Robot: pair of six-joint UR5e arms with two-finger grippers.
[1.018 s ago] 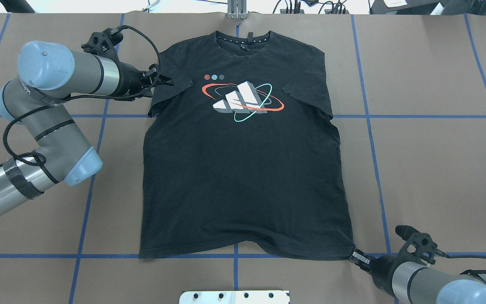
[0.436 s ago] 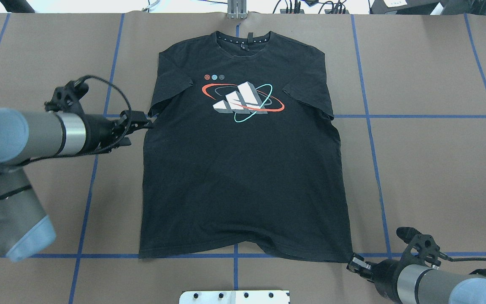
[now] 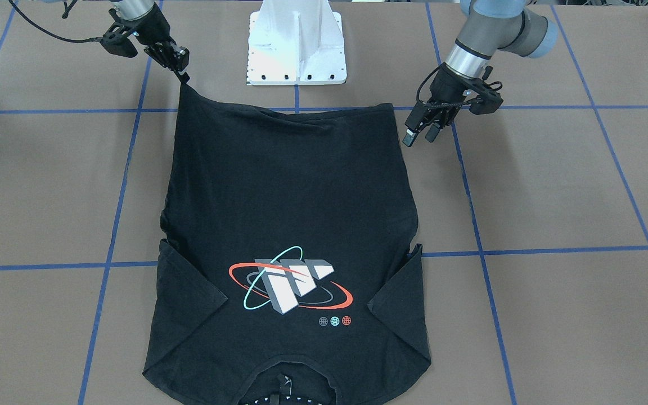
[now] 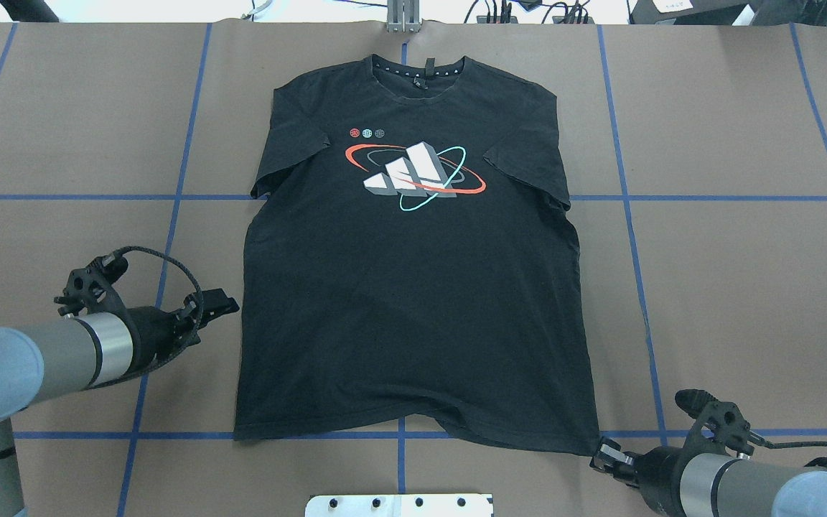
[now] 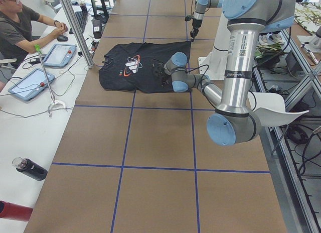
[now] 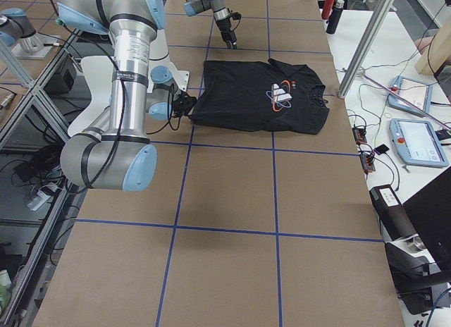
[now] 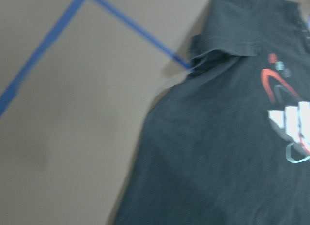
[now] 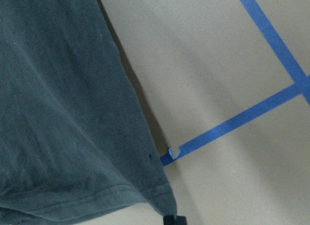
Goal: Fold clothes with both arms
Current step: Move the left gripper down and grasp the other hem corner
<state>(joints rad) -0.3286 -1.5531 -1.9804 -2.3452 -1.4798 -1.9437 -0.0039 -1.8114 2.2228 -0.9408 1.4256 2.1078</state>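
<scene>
Tablets and loose cables lie on the white bench along the table's side opposite the robot. A person sits there behind a slanted metal post, and a dark bottle lies further down the bench. The table is covered in brown paper crossed by blue tape lines, with the white pedestal base at the robot's edge.

The black T-shirt lies flat in the middle, graphic up, collar toward the bench and hem toward the pedestal. The right gripper is clamped on the hem corner on the robot's right, which is drawn out to a point. The left gripper hangs just beside the shirt's opposite side edge, nearer the hem than the sleeve. Its fingers are spread and hold nothing.

Seen from the table's left end, the left arm stands in front of the shirt's hem-side part. From the right end, the wrist of the right arm covers the pinched corner. The front-facing view cuts the collar off at its lower edge.

The left wrist view is blurred, showing a sleeve, the side edge and part of the graphic, but no fingers. The right wrist view shows only a black sliver of fingertip at its bottom edge, touching the hem corner.
</scene>
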